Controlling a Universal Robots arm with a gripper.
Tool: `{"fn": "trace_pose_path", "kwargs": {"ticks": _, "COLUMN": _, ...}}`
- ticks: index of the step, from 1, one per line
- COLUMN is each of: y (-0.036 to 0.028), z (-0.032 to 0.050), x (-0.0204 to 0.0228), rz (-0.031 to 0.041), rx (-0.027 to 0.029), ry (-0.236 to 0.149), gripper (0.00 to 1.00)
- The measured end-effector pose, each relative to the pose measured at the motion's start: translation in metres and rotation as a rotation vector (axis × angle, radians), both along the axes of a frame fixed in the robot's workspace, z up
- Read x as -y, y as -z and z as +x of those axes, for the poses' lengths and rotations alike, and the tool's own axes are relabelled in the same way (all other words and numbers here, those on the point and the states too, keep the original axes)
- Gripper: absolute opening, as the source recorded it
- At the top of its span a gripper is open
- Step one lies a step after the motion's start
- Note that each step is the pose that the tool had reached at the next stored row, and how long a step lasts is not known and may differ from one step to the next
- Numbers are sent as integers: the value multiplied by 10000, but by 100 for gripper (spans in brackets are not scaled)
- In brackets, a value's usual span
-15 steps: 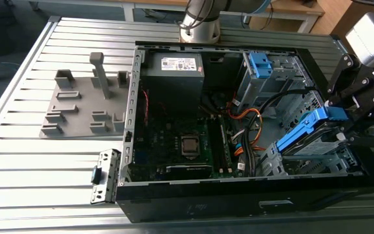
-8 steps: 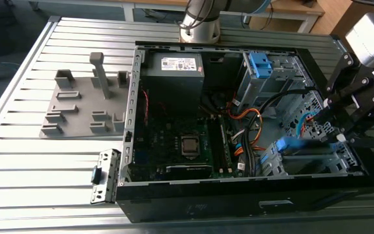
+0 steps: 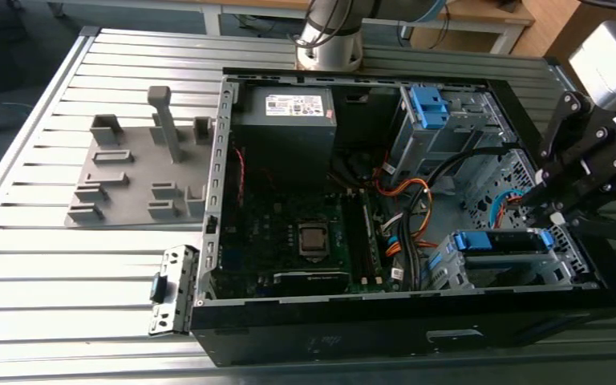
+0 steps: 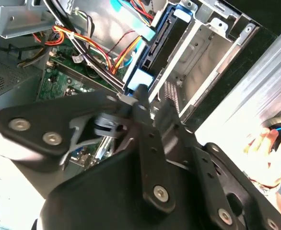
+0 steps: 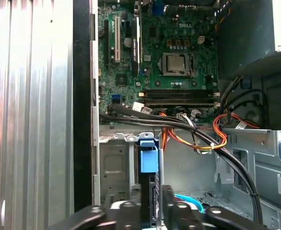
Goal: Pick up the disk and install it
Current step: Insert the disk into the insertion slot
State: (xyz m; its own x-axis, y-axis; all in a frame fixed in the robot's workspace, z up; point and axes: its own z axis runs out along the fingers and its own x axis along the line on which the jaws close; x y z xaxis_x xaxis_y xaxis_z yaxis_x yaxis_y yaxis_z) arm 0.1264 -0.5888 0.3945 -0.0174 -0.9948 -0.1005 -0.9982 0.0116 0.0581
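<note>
Hanging over the open computer case [image 3: 394, 321] at the exterior view's right, the gripper [image 3: 552, 210] sits just above the metal drive cage [image 3: 512, 269] in the case's near corner. The disk [image 4: 160, 45] stands on edge in that cage: in the second wrist view its dark side and blue rail frame run along the cage's slot, with a pale blue tab at the end nearest the fingers [image 4: 150, 129]. In the first wrist view the same disk [image 5: 148, 163] rises straight up from between the black finger links, its blue tab topmost. The links lie close beside the disk's end, but whether they actually clamp it or stand just clear — that I cannot tell.

Deeper in the case lie the green motherboard [image 3: 308, 233], a grey power supply box [image 3: 286, 120] with a white sticker, and orange and black cables [image 3: 415, 200]. A second cage with a blue bracket [image 3: 428, 108] stands at the far side. On the slatted metal bench [image 3: 62, 297] a grey fixture [image 3: 137, 172] rests close beside the case. A person's hand [image 4: 270, 155] shows beyond the case in the second wrist view.
</note>
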Motion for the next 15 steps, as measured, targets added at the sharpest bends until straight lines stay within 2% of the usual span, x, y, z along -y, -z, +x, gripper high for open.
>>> {"fn": "trace_pose_path", "kwargs": {"ticks": 1, "y": 0, "z": 0, "x": 0, "rz": -1, "rx": 0, "ry": 0, "gripper": 30}}
{"fn": "trace_pose_path", "kwargs": {"ticks": 3, "y": 0, "z": 0, "x": 0, "rz": 0, "rx": 0, "ry": 0, "gripper": 18}}
{"fn": "trace_pose_path", "kwargs": {"ticks": 4, "y": 0, "z": 0, "x": 0, "rz": 0, "rx": 0, "ry": 0, "gripper": 18}}
{"fn": "trace_pose_path", "kwargs": {"ticks": 6, "y": 1, "z": 0, "x": 0, "rz": 0, "rx": 0, "ry": 0, "gripper": 11}}
{"fn": "trace_pose_path", "kwargs": {"ticks": 15, "y": 2, "z": 0, "x": 0, "rz": 0, "rx": 0, "ry": 0, "gripper": 11}}
